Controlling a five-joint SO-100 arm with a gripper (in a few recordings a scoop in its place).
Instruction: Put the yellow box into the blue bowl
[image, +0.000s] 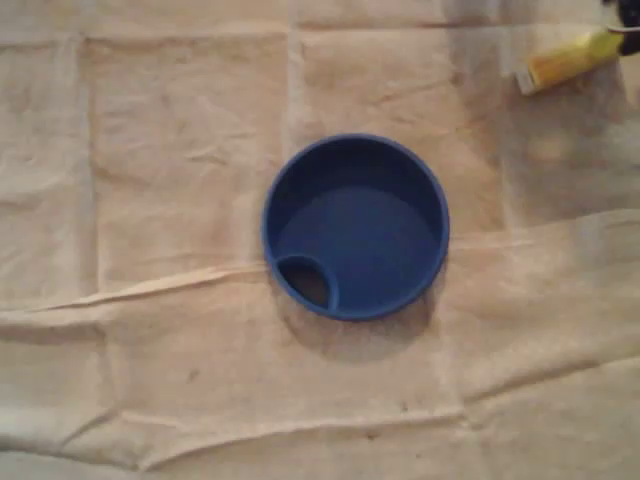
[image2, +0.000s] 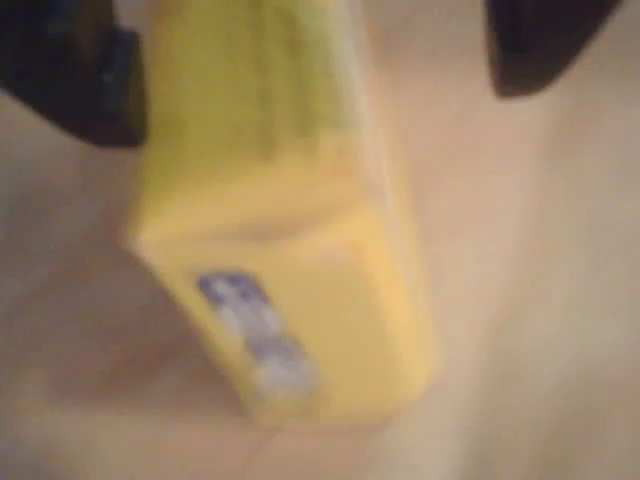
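Note:
The blue bowl sits on the cloth in the middle of the overhead view, with a small round pocket at its lower left rim and nothing inside. The yellow box lies at the top right, its far end reaching under my gripper at the picture's edge. In the wrist view the yellow box is blurred and runs up between my two dark fingers, a blue label on its near end. The left finger is against the box. The right finger stands apart from it, so my gripper is open around the box.
A creased beige cloth covers the whole table. An arm shadow darkens the cloth at the right, below the box. Open cloth lies between box and bowl.

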